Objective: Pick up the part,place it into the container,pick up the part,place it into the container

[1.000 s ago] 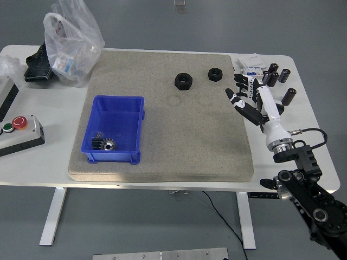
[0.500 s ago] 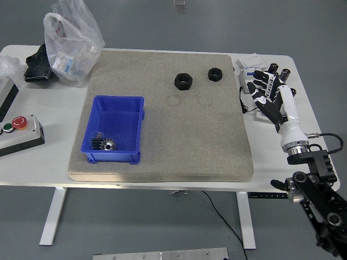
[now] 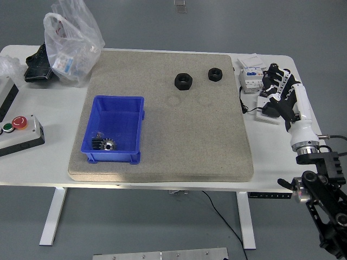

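Two black nuts, the larger nut (image 3: 184,81) and the smaller nut (image 3: 215,74), lie on the tan mat (image 3: 162,141) well to the right of the blue container (image 3: 126,104), untouched. Inside the container, at its near end, sits a gear (image 3: 104,144), so roughly one placement looks done. Farther right of the container, off the mat, the right hand (image 3: 279,92) hovers with fingers relaxed, holding nothing.

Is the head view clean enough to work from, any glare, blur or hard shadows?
Head view: even, soft light with faint shadows; the two black nuts and the gear in the blue bin look sharp; slight glare on the plastic bag; right hand looks sharp.
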